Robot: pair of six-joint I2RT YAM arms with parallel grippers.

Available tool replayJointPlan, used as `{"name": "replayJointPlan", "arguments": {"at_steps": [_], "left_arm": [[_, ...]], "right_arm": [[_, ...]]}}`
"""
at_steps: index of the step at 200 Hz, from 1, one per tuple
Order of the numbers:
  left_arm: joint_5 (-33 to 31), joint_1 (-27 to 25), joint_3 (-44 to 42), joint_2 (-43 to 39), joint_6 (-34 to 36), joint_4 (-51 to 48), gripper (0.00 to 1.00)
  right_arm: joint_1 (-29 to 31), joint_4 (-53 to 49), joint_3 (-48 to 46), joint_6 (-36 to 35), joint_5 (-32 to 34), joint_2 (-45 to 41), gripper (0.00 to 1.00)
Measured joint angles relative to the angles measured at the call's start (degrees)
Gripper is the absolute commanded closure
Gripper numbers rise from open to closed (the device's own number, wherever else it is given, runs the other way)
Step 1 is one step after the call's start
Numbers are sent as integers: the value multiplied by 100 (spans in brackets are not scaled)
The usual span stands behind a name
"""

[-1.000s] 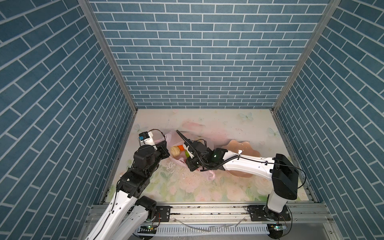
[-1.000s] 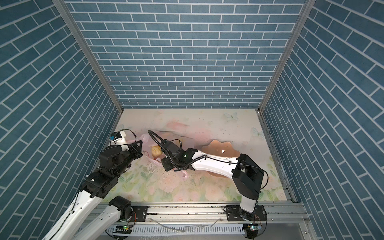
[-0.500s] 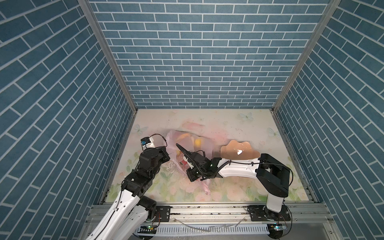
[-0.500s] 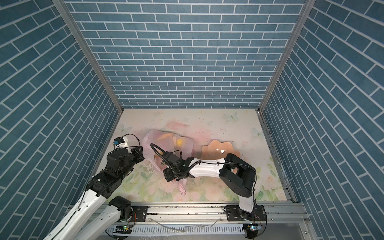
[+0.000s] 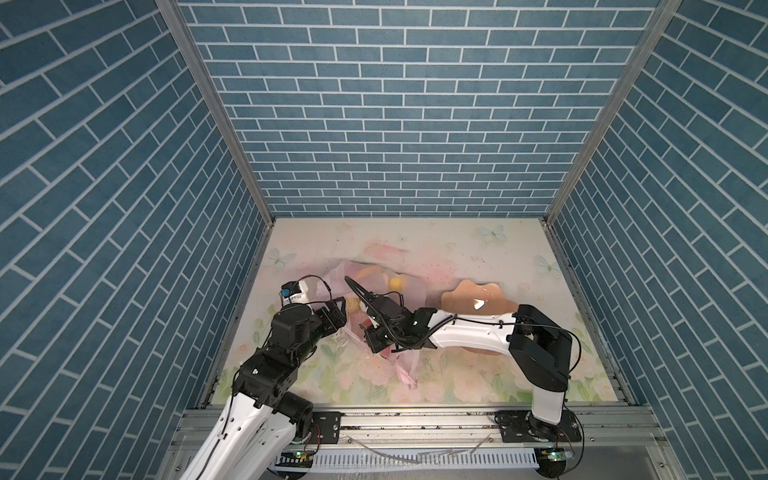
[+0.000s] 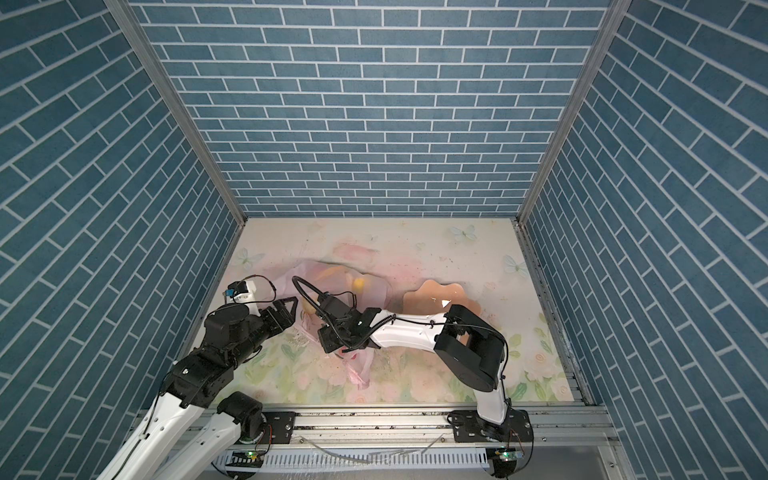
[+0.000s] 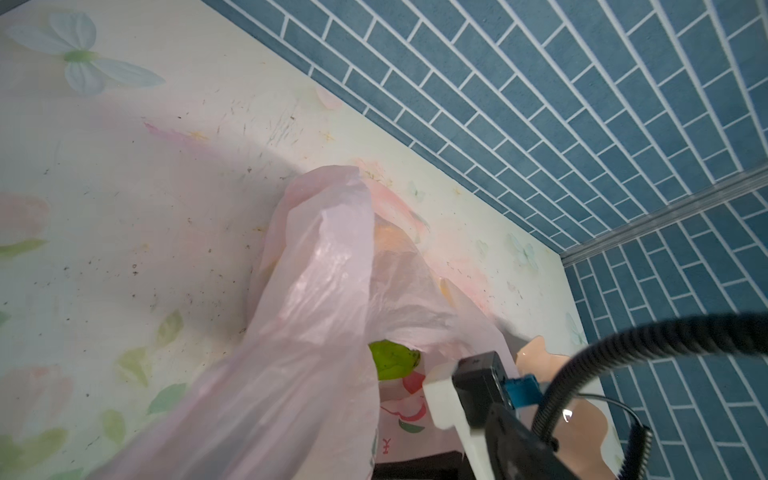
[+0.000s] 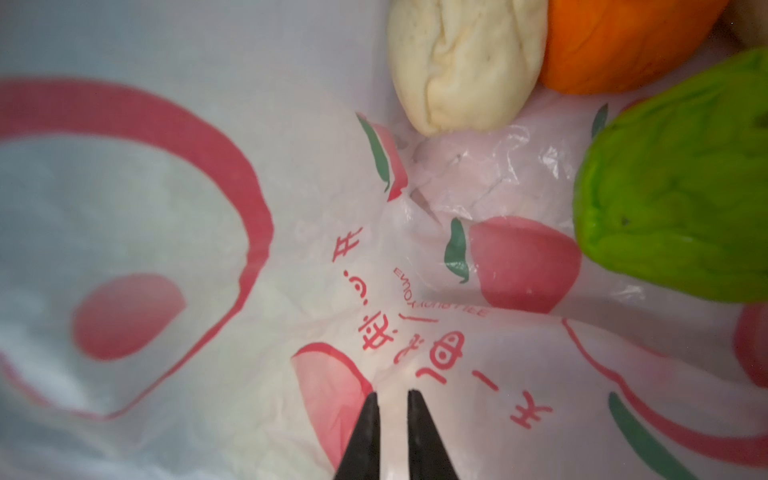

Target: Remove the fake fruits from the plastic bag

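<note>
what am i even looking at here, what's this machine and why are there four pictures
It is a two-armed robot working at a flowery table. The two wide pictures come from one camera head high above; the two close-ups come from cameras on the wrists. On the table lie a pink plastic bag and a peach bowl. The right wrist view looks into the bag at toy fruit: a cream lump, an orange and a green ball. The right claw has its tips nearly together, with nothing between them. The left claw stands open by the bag, holding nothing.
</note>
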Motion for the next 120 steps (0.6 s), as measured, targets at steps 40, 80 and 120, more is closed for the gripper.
{"name": "replayJointPlan", "arguments": {"at_steps": [40, 80, 120], "left_arm": [[487, -4, 485, -103, 256, -824, 5], [929, -4, 859, -323, 398, -1502, 4], [1333, -7, 675, -811, 313, -2020, 7]], "right_arm": [[-160, -50, 365, -35, 37, 15, 84], [-315, -68, 758, -39, 79, 219, 84], [-455, -72, 1231, -136, 326, 498, 85]]}}
